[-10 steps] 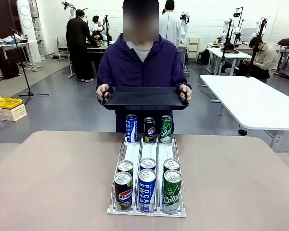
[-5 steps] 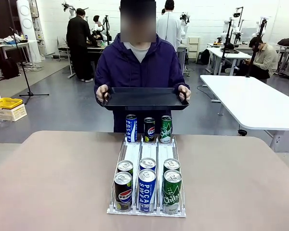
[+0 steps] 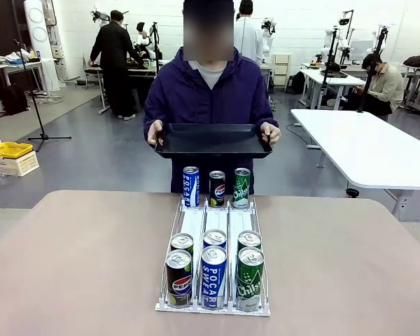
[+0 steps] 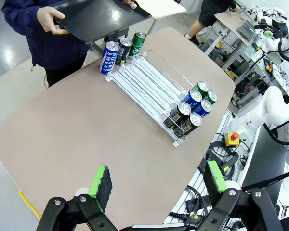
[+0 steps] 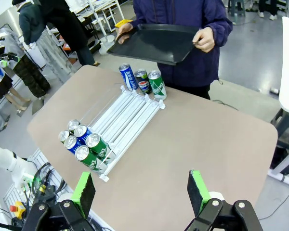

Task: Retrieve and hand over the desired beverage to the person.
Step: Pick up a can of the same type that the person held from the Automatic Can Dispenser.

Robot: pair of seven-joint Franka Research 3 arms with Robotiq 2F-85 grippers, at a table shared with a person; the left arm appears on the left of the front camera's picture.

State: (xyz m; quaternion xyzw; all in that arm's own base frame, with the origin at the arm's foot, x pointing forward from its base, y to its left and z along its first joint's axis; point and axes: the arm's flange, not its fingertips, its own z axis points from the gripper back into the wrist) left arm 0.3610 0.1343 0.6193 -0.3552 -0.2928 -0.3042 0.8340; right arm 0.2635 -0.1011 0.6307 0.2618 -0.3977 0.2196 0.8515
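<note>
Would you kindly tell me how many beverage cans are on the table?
9. Three stand by the rack's far end: blue can, Pepsi can, green can. Six sit at its near end, a front row and a back row of three. None looks hidden.

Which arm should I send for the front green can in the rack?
Right, probably. The front green can stands in the right lane of the rack, on that arm's side. Both the left gripper and right gripper hang open, high above the table.
</note>
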